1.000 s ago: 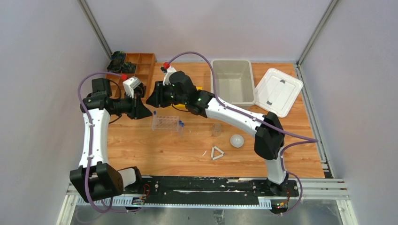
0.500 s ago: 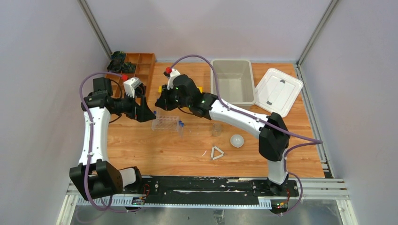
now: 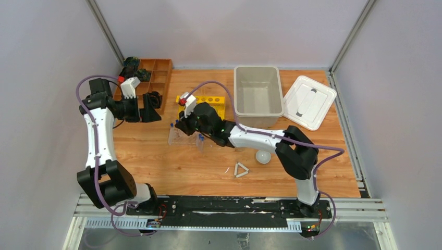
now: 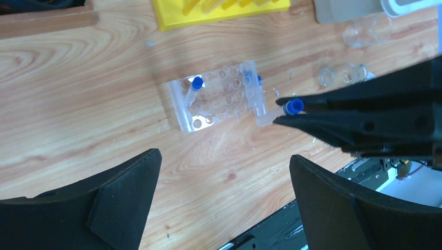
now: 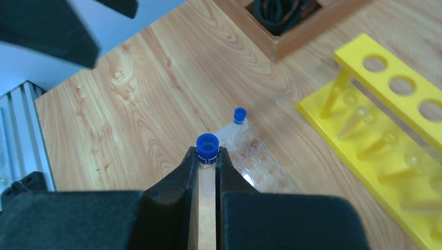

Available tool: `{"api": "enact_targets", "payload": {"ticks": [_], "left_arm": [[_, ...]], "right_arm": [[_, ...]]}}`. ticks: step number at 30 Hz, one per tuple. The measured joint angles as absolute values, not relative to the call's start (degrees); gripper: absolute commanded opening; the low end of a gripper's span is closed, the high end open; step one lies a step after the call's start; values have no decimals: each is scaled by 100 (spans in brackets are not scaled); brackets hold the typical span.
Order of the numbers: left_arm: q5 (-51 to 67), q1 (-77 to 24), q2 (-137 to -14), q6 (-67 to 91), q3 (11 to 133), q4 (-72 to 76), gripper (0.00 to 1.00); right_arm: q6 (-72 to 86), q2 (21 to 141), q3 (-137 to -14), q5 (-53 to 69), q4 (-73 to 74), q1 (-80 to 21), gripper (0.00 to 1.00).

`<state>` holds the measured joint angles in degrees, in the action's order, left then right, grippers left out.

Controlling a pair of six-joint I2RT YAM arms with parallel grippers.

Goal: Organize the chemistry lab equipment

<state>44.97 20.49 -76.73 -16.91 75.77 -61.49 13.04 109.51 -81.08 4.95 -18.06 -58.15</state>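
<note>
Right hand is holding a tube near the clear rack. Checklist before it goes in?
1. Right hand shut on blue-capped tube: ok.
2. Held tube lined up over a rack hole: cannot tell, its lower end shows, but only at a slant.
3. Clear rack has free holes: ok, most are empty; a standing tube fills one corner.
4. Left hand open, away from the rack: ok.

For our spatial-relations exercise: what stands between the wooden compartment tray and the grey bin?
A yellow rack with round holes stands between the wooden tray and the grey bin; the top view shows it.
</note>
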Motion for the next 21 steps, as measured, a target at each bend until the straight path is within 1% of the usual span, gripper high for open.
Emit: {"api": "enact_targets", "payload": {"ticks": [6,13,21], "left_arm": [[4250,2202,-7797,-1647,7585,-6141,100],[4185,2231,-7797,-1675,7585,-6141,100],[4178,2244,-7800,-1761,7572,-6141,100]], "right_arm": [[674,11537,-8182,607,-2617,-6117,0],[261,12169,-8460,648,-3020,-6228,0],[-23,12479,-8536,600,-3332,-6228,0]]}}
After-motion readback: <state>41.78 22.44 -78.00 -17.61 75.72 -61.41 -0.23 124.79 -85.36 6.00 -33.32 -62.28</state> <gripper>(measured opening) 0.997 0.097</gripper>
